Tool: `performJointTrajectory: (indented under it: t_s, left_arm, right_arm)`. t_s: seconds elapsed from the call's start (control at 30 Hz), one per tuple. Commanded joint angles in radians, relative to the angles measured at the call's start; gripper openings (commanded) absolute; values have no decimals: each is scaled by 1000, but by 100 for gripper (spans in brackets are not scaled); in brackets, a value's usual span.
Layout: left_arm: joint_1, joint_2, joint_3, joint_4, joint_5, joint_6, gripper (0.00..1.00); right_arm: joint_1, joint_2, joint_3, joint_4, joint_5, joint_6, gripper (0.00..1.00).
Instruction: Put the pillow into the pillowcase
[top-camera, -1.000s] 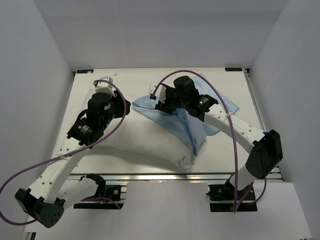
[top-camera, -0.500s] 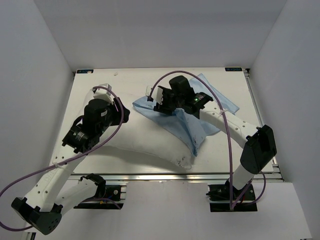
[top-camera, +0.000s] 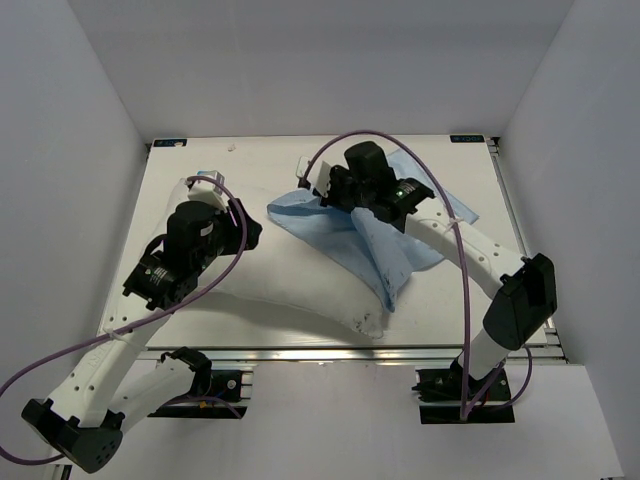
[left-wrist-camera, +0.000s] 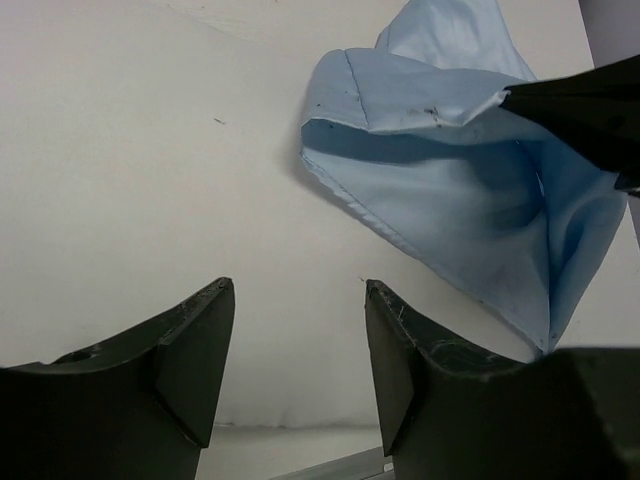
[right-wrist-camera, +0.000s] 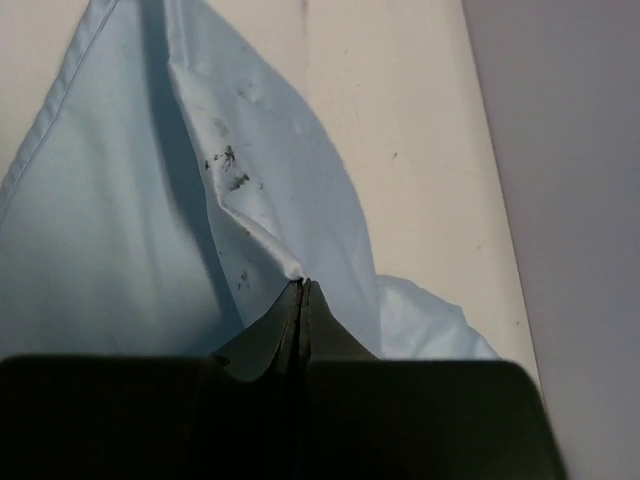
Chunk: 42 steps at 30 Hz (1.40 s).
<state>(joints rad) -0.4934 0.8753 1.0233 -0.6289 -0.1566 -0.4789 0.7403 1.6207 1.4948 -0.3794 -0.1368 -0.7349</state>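
The white pillow (top-camera: 290, 290) lies slanted across the table from the back left to the front right. Its right end is under the light blue pillowcase (top-camera: 400, 245). My right gripper (top-camera: 318, 192) is shut on a raised fold at the pillowcase's left edge, and the right wrist view shows the jaws (right-wrist-camera: 303, 286) pinching that fold of pillowcase (right-wrist-camera: 100, 220). My left gripper (top-camera: 250, 230) hovers open over the pillow's left half. In the left wrist view it (left-wrist-camera: 298, 310) is empty, with the pillow (left-wrist-camera: 150, 170) below and the pillowcase's (left-wrist-camera: 460, 210) mouth held up ahead.
The cream table (top-camera: 270, 160) is boxed in by white walls on the left, back and right. A metal rail (top-camera: 300, 352) runs along the near edge. Purple cables (top-camera: 440, 200) loop over both arms.
My right gripper has closed on the pillowcase fold and shifted slightly toward the back. My left gripper has opened a little wider and drawn back toward the near side.
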Motion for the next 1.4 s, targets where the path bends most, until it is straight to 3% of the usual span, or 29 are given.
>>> performJointTrajectory:
  t_s: [0.0,0.07,0.13,0.17,0.23,0.33,0.53,0.8,1.1,1.17,1.27,1.3,1.37]
  left_arm:
    - [3,-7,-5,14,38,0,65]
    - [3,-7,-9,21,46,-4,65]
    - [3,-10,-15,24,52,-13,65]
    - [3,-15,-17,28,54,-15,65]
    - [3,-19,-20,28,54,-20,65]
    - [3,-27,-23,20,54,-21,65]
    - [3,-35,-29,17,55,-26,65]
    - [3,-25,-32,28,72,-26,65]
    - [3,-6,3,12,123,12,68]
    - [3,-1,12,3,132,22,69]
    - [3,8,26,-11,155,45,69]
    - [3,17,34,-14,155,57,69]
    - [3,27,40,-18,192,77,70]
  right_arm:
    - [-5,-59,91,45,-10,61,0]
    - [-5,-64,105,37,-23,87,6]
    - [-5,-65,128,4,-41,92,22]
    - [-5,-70,131,-9,-62,94,46]
    - [-7,-82,142,-50,-87,91,71]
    - [-5,-102,148,-95,-133,81,80]
    - [-5,-113,117,-137,-130,26,85]
    - [-4,-53,76,-162,-64,-53,84]
    - [-5,33,62,-70,16,-133,74]
    - [-4,47,64,-70,23,-147,66]
    - [-10,54,67,-72,22,-140,34]
    - [-13,47,67,-58,22,-115,17]
    - [-31,21,73,-41,19,-81,6]
